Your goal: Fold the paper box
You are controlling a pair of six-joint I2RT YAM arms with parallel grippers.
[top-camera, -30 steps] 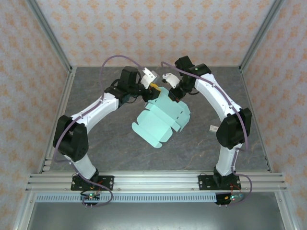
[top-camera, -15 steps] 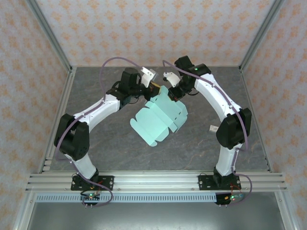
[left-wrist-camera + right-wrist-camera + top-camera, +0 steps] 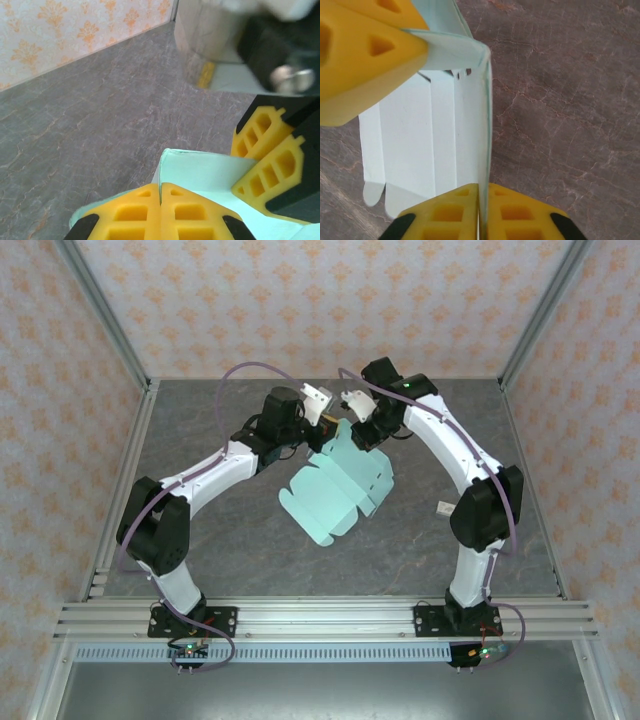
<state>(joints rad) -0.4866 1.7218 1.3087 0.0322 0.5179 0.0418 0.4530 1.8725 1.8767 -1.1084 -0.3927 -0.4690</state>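
Mint-green thin card: the paper box [image 3: 338,487], light, floppy, easily creased, we judge. Its upper edge is pinched in left fingers [image 3: 130,212] and between opening right fingers [image 3: 520,212], remainder spreading beneath them over desk [image 3: 230,540]. We'd grip near creases.

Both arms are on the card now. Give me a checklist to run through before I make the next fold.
1. Left gripper shut on the paper box: ok.
2. Right gripper shut on the paper box too: not ok, it is opening.
3. Grippers close together, clear of each other: ok.
4. Near flaps resting on the table: cannot tell.
5. Box folded up: not ok, most of it is spread open.
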